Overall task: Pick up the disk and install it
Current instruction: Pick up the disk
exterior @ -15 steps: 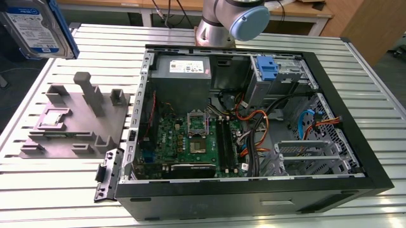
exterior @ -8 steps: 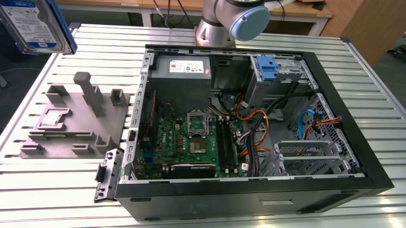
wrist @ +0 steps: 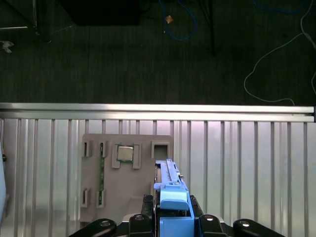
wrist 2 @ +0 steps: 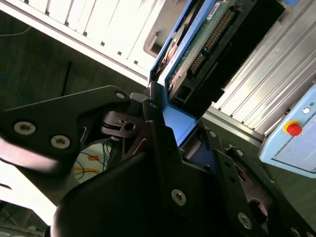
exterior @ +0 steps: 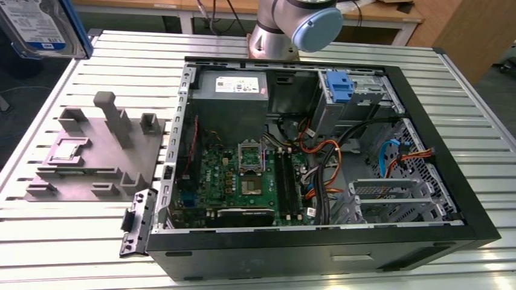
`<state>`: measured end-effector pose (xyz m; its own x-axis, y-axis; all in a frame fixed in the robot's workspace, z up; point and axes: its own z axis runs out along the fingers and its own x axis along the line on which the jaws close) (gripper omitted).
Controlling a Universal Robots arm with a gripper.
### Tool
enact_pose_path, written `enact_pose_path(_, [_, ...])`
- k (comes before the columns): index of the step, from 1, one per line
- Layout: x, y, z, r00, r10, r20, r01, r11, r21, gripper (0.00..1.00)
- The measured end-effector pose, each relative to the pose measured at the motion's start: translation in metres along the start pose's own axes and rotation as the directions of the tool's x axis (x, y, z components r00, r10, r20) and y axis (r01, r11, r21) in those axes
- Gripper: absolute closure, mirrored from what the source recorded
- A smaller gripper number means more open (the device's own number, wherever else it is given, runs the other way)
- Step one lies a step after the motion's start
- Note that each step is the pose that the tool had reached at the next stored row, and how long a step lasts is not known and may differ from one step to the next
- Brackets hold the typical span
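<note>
The disk (exterior: pixel 36 27) hangs in the air above the table's far corner on the exterior view's left, its white label with a blue band facing the camera. My gripper (wrist 2: pixel 165 126) is shut on the blue bracket along the disk's edge. In the second wrist view the disk (wrist 2: pixel 207 34) shows its green circuit board side. In the first wrist view the disk (wrist: pixel 170 190) stands on edge between my gripper's (wrist: pixel 173 219) black fingers, above the grey fixture (wrist: pixel 123 173). The open computer case (exterior: pixel 322 238) lies on the table, with a drive bay (exterior: pixel 367 90) at its far side.
A grey fixture (exterior: pixel 96 151) with upright posts and a small chip sits on the exterior view's left. Inside the case are a power supply (exterior: pixel 232 84), a motherboard (exterior: pixel 250 181), cables and a blue bracket (exterior: pixel 340 87). The arm's base (exterior: pixel 294 27) stands behind the case on the slatted table (exterior: pixel 81 241).
</note>
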<state>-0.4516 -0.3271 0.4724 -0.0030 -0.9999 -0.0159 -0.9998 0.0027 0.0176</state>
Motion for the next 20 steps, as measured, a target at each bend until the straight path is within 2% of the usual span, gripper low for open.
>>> enact_pose_path(3, [-0.0001,0.0001,-0.0071,1.0000,0.000,0.0000,0.000,1.0000,0.0000,0.64])
enact_pose_path(4, [-0.0003,0.0003,-0.0170,1.0000,0.000,0.0000,0.000,1.0000,-0.0001,0.64])
enact_pose_path(8, [-0.0005,0.0004,-0.0257,1.0000,0.000,0.0000,0.000,1.0000,-0.0002,0.64])
enact_pose_path(15, [-0.0005,0.0001,-0.0275,1.0000,0.000,0.0000,0.000,1.0000,0.0000,0.64])
enact_pose_path(20, [-0.0005,-0.0036,-0.0276,1.0000,0.000,0.0000,0.000,1.0000,-0.0001,0.64])
